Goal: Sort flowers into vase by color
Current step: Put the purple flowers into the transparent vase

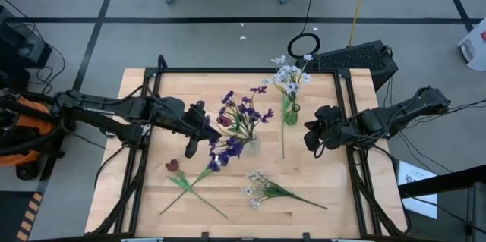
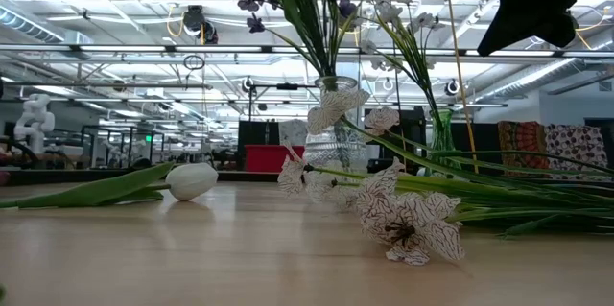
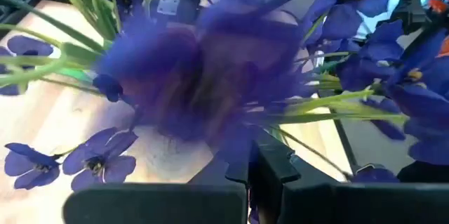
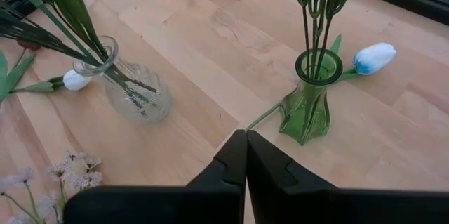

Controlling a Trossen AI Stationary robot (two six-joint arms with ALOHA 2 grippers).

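A clear glass vase (image 1: pixel 249 142) (image 4: pixel 133 87) at the table's middle holds purple sprigs (image 1: pixel 241 113). A green vase (image 1: pixel 290 113) (image 4: pixel 307 104) behind it to the right holds pale white-blue blossoms (image 1: pixel 288 75). My left gripper (image 1: pixel 203 130) (image 3: pixel 249 164) hovers high at the purple blooms, shut. My right gripper (image 1: pixel 311 137) (image 4: pixel 245 140) hangs shut and empty, right of the green vase. Flat on the wood lie a dark red tulip (image 1: pixel 173 165), a white-blue sprig (image 1: pixel 262 189) (image 2: pixel 413 224) and two white tulips (image 4: pixel 74 78) (image 4: pixel 374 57). My left gripper is shut among the purple sprigs, coming level from the table's left. A blurred purple bloom (image 3: pixel 203 83) sits right at the fingertips, and purple shows in the seam between the fingers (image 3: pixel 273 171). The bloom hides which part of the sprig is held.
Black frame rails run along the table's left and right edges (image 1: pixel 144 143). A dark box (image 1: pixel 357 56) and a ring stand behind the far edge. Bare wood lies between the two vases and the right gripper (image 4: pixel 210 48) and along the near right (image 1: pixel 334 189).
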